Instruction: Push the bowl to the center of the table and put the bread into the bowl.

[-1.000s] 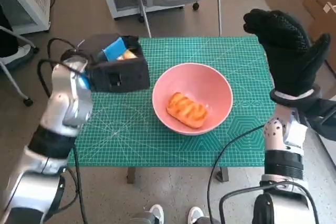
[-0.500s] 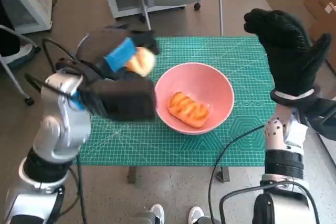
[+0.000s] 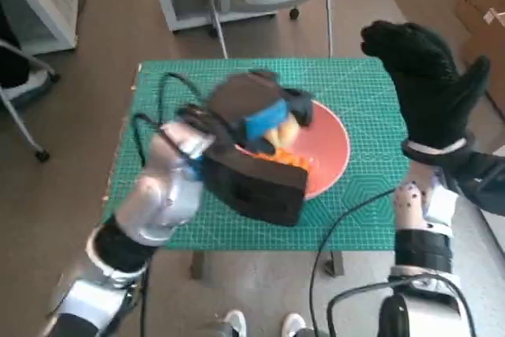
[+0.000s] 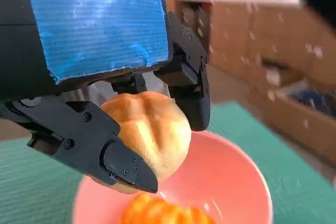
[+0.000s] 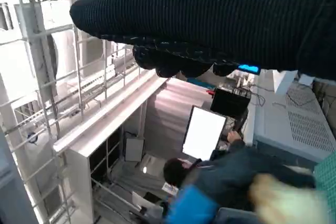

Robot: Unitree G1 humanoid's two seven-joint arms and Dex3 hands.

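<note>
Where it hung beside the bowl (image 3: 335, 151), left hand (image 3: 256, 120) now over it, gripping pale bread roll (image 4: 149, 135), right hand (image 3: 426, 88) raised, fingers spread.

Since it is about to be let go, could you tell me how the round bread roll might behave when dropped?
The roll looks soft and light, so the left hand could dent it. Being rounded, it may roll, though the bowl walls should probably contain it.

The head view looks steeply down from above the tabletop (image 3: 363, 100), taking in the whole green surface and the floor around it. The left wrist view sits close behind the left robot hand (image 4: 100, 66), facing across the bowl (image 4: 231, 182); both share that bowl (image 3: 335, 144). The right wrist view faces away from the tabletop, toward shelving and a seated person (image 5: 210, 177).
</note>
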